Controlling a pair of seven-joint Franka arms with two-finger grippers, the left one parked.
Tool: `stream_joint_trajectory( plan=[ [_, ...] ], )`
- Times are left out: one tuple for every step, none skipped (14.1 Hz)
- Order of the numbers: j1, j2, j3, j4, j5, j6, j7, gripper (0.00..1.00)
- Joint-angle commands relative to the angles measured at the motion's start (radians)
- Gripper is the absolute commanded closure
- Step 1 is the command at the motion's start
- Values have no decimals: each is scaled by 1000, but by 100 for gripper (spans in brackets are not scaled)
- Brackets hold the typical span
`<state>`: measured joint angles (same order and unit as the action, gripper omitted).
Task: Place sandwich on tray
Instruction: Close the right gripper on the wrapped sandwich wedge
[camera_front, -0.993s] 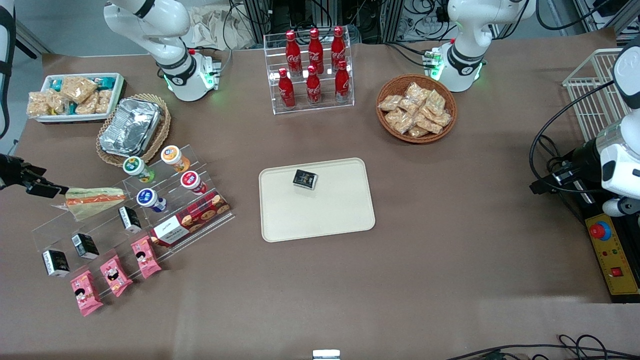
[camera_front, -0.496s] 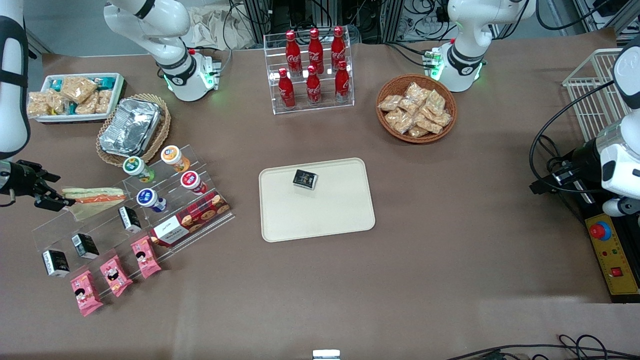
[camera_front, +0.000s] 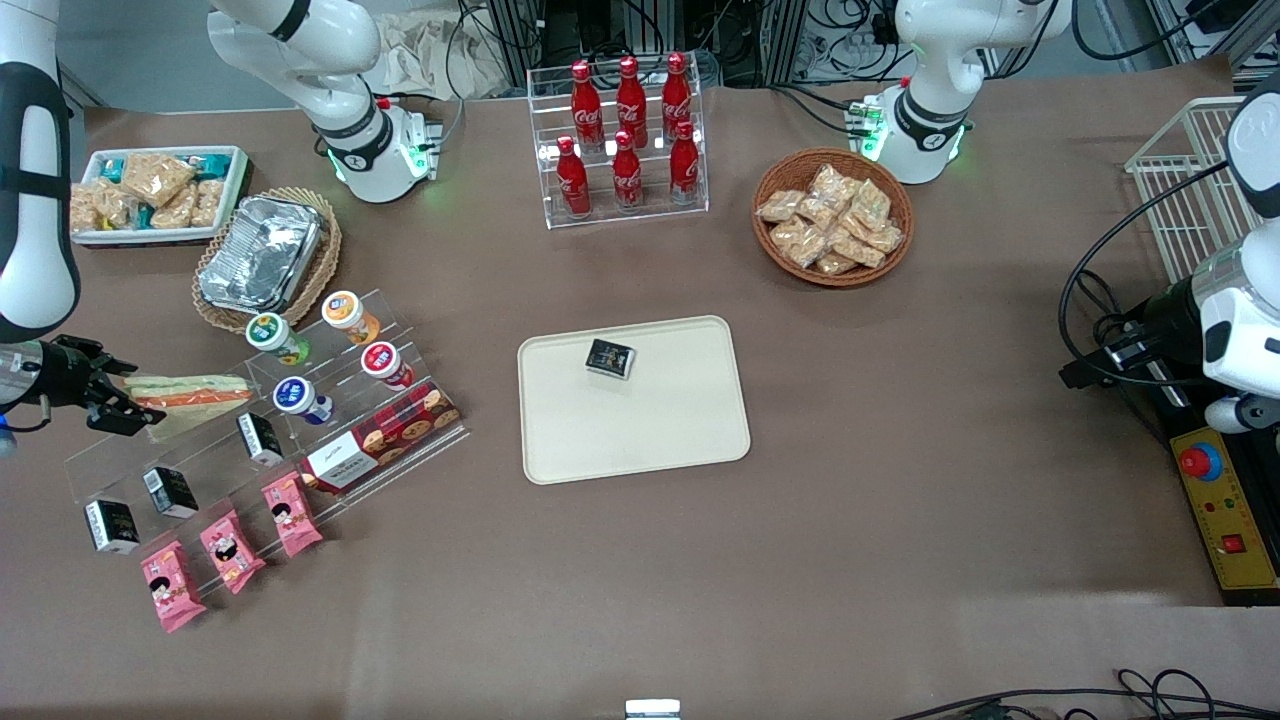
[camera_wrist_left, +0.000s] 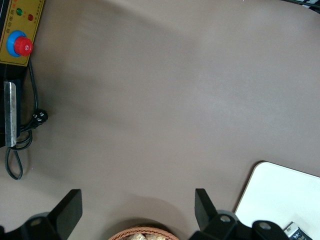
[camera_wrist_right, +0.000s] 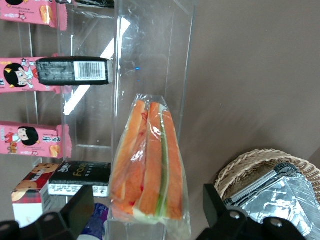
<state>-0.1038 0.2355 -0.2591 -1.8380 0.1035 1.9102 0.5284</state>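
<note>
The sandwich (camera_front: 195, 392) (camera_wrist_right: 150, 165), a clear-wrapped wedge with orange and green filling, lies on the top step of a clear acrylic stand (camera_front: 200, 450) toward the working arm's end of the table. My right gripper (camera_front: 128, 397) (camera_wrist_right: 146, 200) is level with the sandwich's outer end. It is open, with one finger on each side of the wrap and a gap to both. The cream tray (camera_front: 640, 430) (camera_wrist_left: 280, 192) lies flat mid-table, toward the parked arm from the stand, with a small black packet (camera_front: 610, 358) on it.
The stand also holds snack cups (camera_front: 300, 398), black boxes (camera_front: 170, 490), pink packets (camera_front: 232, 550) and a cookie box (camera_front: 380, 438). A foil container (camera_front: 262, 252) (camera_wrist_right: 275, 192) in a wicker basket sits close by. Farther from the camera stand a cola rack (camera_front: 625, 140), a snack basket (camera_front: 832, 230) and a white bin (camera_front: 150, 192).
My gripper has come down at the sandwich's outer end, its fingers now on either side of it. More of the arm shows above it.
</note>
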Motion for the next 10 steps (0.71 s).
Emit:
stream_joint_trajectory(
  plan=[
    [0, 2, -2, -13, 19, 29, 7, 13],
    [-2, 2, -2, -13, 19, 29, 1, 27],
    [-2, 2, -2, -15, 19, 29, -4, 33],
    [-4, 2, -2, -13, 19, 27, -7, 51],
    [-4, 2, -2, -13, 19, 26, -16, 60],
    [-4, 2, -2, -12, 19, 24, -25, 79],
    [-4, 2, -2, -6, 19, 21, -28, 86],
    [-4, -2, -2, 0, 19, 13, -39, 86],
    [-2, -8, 0, 5, 19, 6, -50, 86],
    [3, -13, 1, 20, 19, 1, -53, 86]
  ],
)
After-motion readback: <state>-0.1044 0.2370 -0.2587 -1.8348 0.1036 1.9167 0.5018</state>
